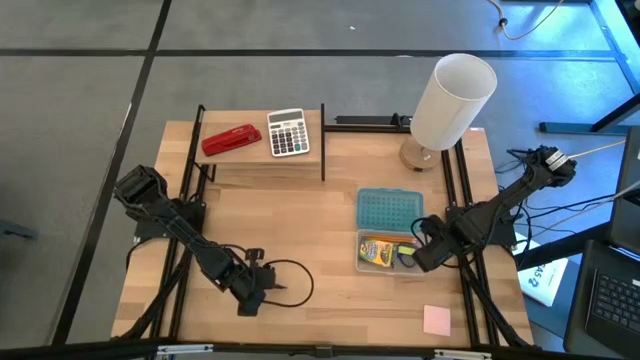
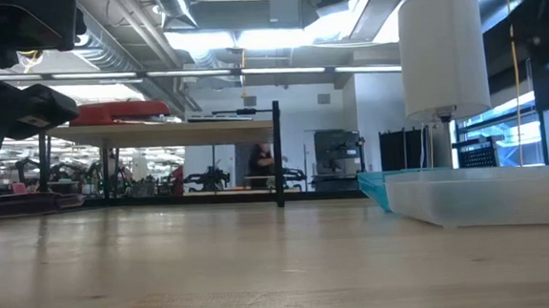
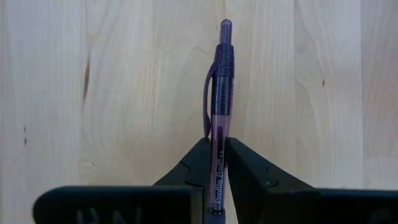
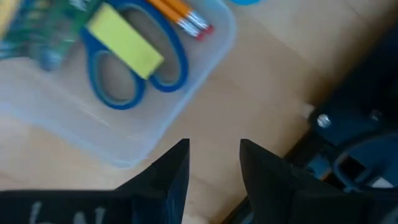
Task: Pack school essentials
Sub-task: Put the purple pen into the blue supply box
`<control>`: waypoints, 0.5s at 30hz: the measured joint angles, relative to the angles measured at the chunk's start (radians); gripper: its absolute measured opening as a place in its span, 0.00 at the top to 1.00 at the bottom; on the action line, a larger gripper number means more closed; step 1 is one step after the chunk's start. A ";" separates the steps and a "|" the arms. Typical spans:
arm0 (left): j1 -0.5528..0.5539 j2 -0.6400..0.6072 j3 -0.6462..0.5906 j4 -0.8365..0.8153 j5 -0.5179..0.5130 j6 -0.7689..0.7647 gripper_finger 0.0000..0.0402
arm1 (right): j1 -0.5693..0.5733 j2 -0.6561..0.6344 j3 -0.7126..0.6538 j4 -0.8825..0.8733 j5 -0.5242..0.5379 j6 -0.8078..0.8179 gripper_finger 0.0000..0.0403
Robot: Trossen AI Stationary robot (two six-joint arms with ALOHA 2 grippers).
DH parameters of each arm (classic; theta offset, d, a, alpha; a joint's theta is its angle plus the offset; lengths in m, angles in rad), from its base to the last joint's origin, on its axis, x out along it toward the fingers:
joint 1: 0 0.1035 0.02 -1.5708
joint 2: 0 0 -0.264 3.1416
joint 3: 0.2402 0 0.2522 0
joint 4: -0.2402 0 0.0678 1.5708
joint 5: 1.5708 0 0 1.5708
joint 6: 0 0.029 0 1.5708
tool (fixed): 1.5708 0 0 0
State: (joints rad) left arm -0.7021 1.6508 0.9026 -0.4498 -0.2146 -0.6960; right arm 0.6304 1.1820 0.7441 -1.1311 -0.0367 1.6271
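Fingers of my left gripper (image 3: 219, 163) pinch the dark purple pen (image 3: 220, 106), its capped end jutting forward over the pale wooden table (image 1: 330, 270). My right gripper (image 4: 212, 163) hangs spread and empty beside the clear plastic box (image 4: 186, 102), which holds blue-handled scissors (image 4: 134, 87), a yellow block (image 4: 124, 40), probably an eraser, and orange pencils (image 4: 183, 15).

counts on the worktop (image 1: 330, 290)

one purple pen (image 3: 220, 112), one blue-handled scissors (image 4: 134, 74), one yellow piece (image 4: 124, 41), one crayon box (image 1: 377, 250), one pink note pad (image 1: 436, 320), one red stapler (image 1: 231, 140), one grey calculator (image 1: 288, 132), one white lamp (image 1: 450, 100); the pencils (image 4: 183, 18) cannot be counted.
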 joint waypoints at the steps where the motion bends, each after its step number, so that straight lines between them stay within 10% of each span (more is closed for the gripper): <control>1: 0.000 0.000 0.000 0.000 0.000 0.000 0.90 | 0.000 0.000 -0.010 0.000 -0.007 0.014 0.65; 15: 0.000 0.000 0.000 0.000 0.000 0.000 0.90 | 0.000 0.000 -0.176 0.212 -0.012 0.019 0.65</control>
State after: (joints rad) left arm -0.7021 1.6505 0.9028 -0.4500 -0.2147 -0.6960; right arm 0.6308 1.1824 0.5678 -0.9190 -0.0485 1.6459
